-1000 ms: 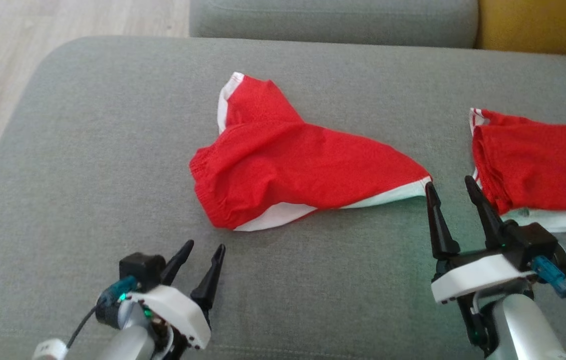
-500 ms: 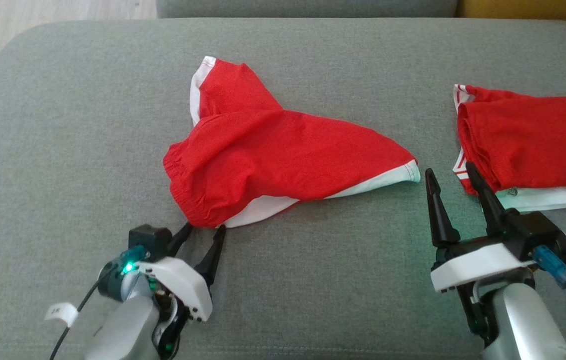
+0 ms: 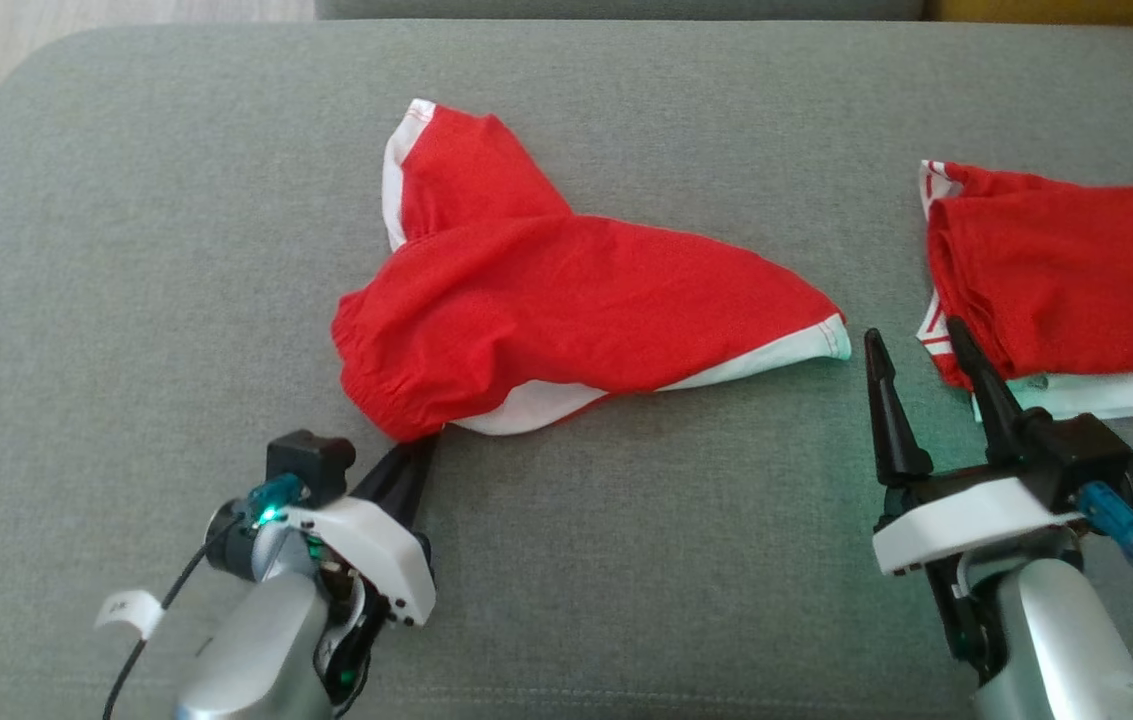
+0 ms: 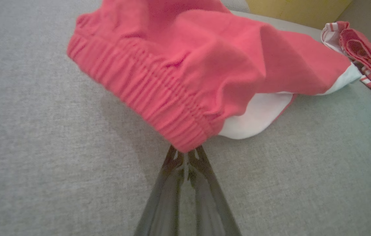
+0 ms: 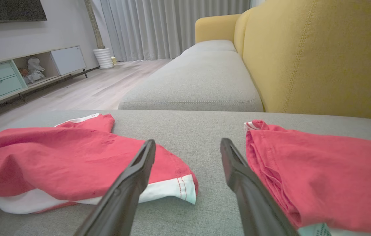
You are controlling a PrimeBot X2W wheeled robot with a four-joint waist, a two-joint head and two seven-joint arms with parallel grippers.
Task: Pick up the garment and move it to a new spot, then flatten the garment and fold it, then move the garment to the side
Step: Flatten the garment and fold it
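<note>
Head view: left gripper [image 3: 423,447], spread and short of the cloth a second ago, is now pinched shut on the waistband corner of the garment [image 3: 566,310], which lies crumpled mid-cushion on the grey sofa [image 3: 126,300]; right gripper [image 3: 914,335] stays spread and empty, between it and a folded red garment [image 3: 1066,280]. Two red garments, two grippers. Left wrist view: the jaws meet under the gathered red elastic. Right wrist view: jaws apart above bare cushion, one garment on each side
</note>
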